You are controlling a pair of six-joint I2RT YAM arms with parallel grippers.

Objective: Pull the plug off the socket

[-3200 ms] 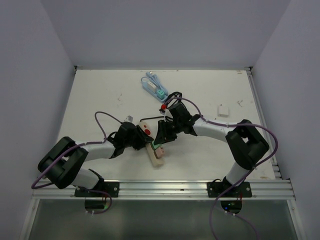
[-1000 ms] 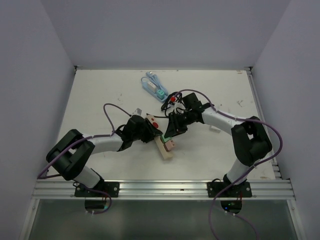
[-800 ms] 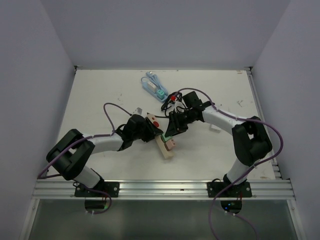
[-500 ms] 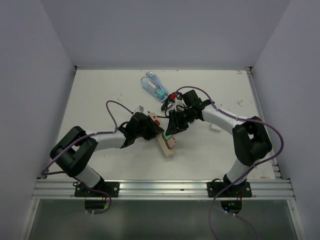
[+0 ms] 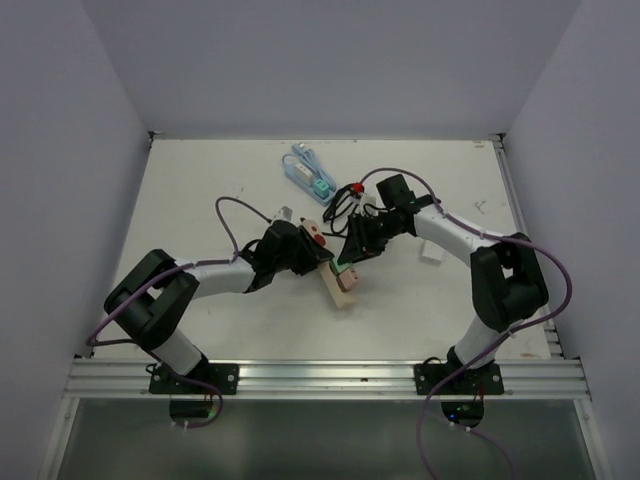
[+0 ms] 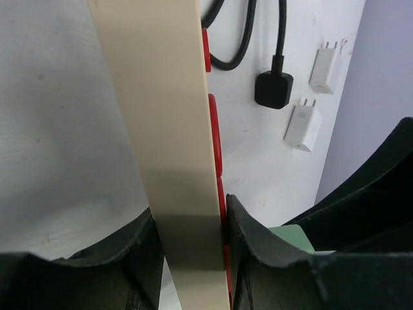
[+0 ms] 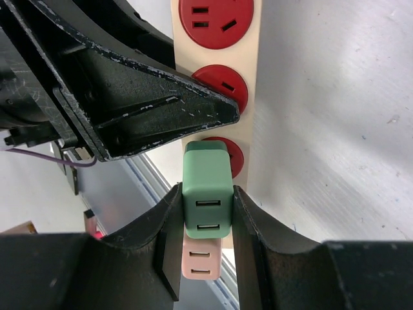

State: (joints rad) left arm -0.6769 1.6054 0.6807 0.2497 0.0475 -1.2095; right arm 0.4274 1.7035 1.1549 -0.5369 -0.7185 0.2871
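The cream power strip (image 5: pixel 331 284) with red sockets (image 7: pixel 215 12) lies mid-table. My left gripper (image 5: pixel 314 254) is shut on its sides; in the left wrist view the strip (image 6: pixel 161 116) stands edge-on between the fingers (image 6: pixel 248 248). My right gripper (image 5: pixel 351 258) is shut on the green plug (image 7: pixel 206 190), which stands over the third red socket (image 7: pixel 236 155). Its prongs are hidden. A pink plug (image 7: pixel 201 259) sits in the strip just on the near side of the green one and also shows in the top view (image 5: pixel 346 283).
A blue and white charger with its cable (image 5: pixel 303 168) and a teal adapter (image 5: pixel 322 187) lie at the back. A black plug (image 6: pixel 273 89) with its cable and two white chargers (image 6: pixel 303 124) lie right of the strip. A white adapter (image 5: pixel 432 254) sits under the right arm.
Both grippers and the strip have shifted right and away from the bases. The strip has turned with them. The right gripper keeps hold of the green plug.
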